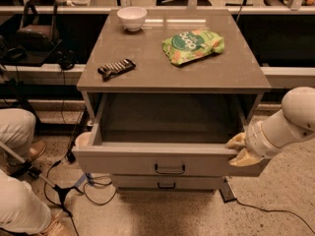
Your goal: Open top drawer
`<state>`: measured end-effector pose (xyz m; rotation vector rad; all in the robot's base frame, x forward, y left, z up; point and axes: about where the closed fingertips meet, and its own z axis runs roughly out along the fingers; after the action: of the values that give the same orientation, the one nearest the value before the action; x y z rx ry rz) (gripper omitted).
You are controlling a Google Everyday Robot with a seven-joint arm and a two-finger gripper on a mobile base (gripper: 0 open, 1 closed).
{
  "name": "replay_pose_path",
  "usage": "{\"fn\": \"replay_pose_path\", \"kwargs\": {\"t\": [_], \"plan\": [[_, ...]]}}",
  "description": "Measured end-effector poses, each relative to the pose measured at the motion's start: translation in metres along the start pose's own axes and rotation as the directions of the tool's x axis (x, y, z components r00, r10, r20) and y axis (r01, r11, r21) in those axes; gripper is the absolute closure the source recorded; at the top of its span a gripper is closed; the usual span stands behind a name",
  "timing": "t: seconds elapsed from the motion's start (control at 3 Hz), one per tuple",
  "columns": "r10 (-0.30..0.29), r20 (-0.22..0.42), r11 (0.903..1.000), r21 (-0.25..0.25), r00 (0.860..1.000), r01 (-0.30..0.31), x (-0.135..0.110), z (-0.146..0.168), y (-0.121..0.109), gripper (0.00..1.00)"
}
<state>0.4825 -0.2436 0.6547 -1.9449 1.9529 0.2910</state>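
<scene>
Top drawer [123, 160] is pulled well out from under the front edge of the counter [162, 77]. Its deep grey inside is open to view, with nothing seen in it. The tall flat front faces the camera with a small black loop handle [170, 169] at its middle. A shallower drawer [197, 183] sits shut below it.

The arm [293, 122] comes in from the right edge of the picture, below the counter's front right corner. It is a thick white rounded link, angled down and to the left. The wrist tapers into the tan gripper [241, 150]. The gripper is at the right end of the top drawer's front, against its upper right corner and well away from the handle. Can't tell whether it is clamped on the front or just resting there.

On the counter:
- White bowl [132, 17] near the back left corner.
- Green snack bag [193, 45] towards the back right, lying flat.
- Dark snack bar [116, 68] near the left edge, lying at an angle.

A person's light trouser leg [17, 127] and cables on the floor [74, 191] are to the left of the cabinet.
</scene>
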Motion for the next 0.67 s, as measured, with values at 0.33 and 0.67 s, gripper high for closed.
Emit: {"fn": "replay_pose_path", "kwargs": {"t": [0.33,0.67], "plan": [[-0.001,0.001,1.0000,-0.003,1.000,0.001,-0.0005,0.0014,0.0005,0.52],[-0.010,-0.002,0.9998,-0.014,1.000,0.010,-0.0026,0.0031,0.0026,0.21]]}}
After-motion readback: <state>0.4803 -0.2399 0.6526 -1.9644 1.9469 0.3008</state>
